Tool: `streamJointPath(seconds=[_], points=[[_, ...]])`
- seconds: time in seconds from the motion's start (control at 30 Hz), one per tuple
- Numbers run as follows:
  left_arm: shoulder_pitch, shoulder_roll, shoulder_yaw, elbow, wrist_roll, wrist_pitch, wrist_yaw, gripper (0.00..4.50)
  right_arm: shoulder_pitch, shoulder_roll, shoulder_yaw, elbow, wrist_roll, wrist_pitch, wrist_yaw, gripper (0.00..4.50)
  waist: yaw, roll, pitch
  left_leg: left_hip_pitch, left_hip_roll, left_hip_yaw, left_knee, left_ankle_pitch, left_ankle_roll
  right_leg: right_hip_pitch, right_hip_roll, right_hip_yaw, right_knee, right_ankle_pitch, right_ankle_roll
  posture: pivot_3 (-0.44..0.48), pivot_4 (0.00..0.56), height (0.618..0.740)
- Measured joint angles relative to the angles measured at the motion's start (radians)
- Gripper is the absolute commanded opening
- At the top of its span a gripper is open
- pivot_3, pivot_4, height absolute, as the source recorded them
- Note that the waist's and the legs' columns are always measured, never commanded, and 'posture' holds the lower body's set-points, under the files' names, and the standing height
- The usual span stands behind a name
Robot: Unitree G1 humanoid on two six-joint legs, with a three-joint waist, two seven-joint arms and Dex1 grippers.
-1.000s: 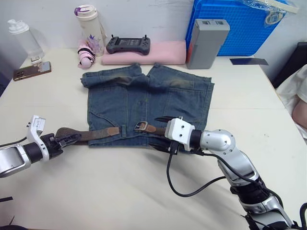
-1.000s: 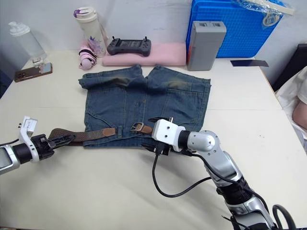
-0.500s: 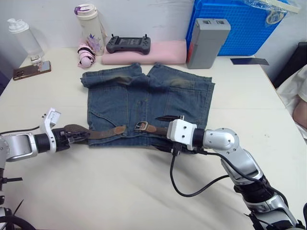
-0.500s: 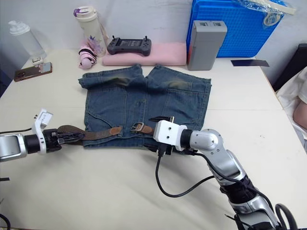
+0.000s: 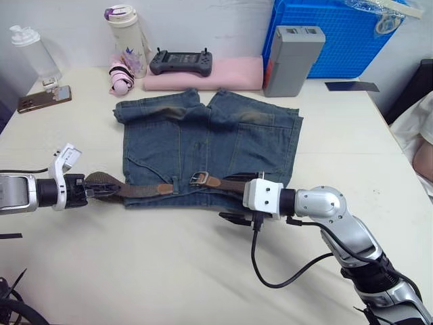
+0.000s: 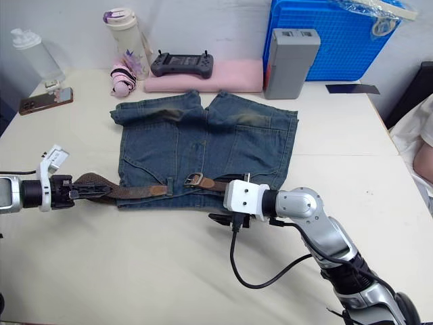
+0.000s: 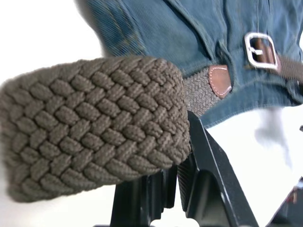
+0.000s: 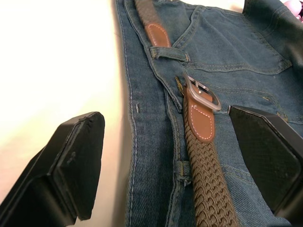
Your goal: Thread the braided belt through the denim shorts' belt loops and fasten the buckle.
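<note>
1. Left eye view: the denim shorts lie flat on the surface, waistband toward the robot, with the braided belt running along that waistband.
2. The left tool is clamped on a folded bend of the belt just off the shorts' left edge; it has drawn back toward the robot's left since half a second ago, pulling the strap straighter.
3. The belt's tan tip now sits just left of a belt loop, where earlier it reached closer to the buckle.
4. The buckle lies on the waistband near the middle, unfastened, apart from the tan tip.
5. The right tool has its fingers spread wide, one over the waistband and one above the bare surface; it has slid toward the robot's right and nearer the shorts' edge than before.
6. Right wrist view: the buckle and the strap lie between the parted fingers, untouched.
</note>
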Motion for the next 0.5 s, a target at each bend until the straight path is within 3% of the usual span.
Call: streamJointPath(seconds=[0.27,0.5], points=[[-0.008,-0.117,0.184,-0.057,0.034,0.156,0.181,0.00,0.000,0.005,0.003,-0.001,0.002,0.002,-0.001,4.43,0.000,-0.001,0.001,0.000,0.000,0.000,0.002,0.000,0.000,0.000,0.000,0.000,0.002,0.000,0.000,0.000,0.150,0.712],[-0.023,-0.169,0.279,-0.194,0.045,0.169,0.288,0.00,-0.001,0.026,0.007,-0.006,0.008,0.008,-0.005,4.43,0.001,-0.002,0.001,0.000,0.000,0.000,0.002,0.000,0.000,0.000,0.000,0.000,0.002,0.000,0.000,0.000,0.150,0.712]])
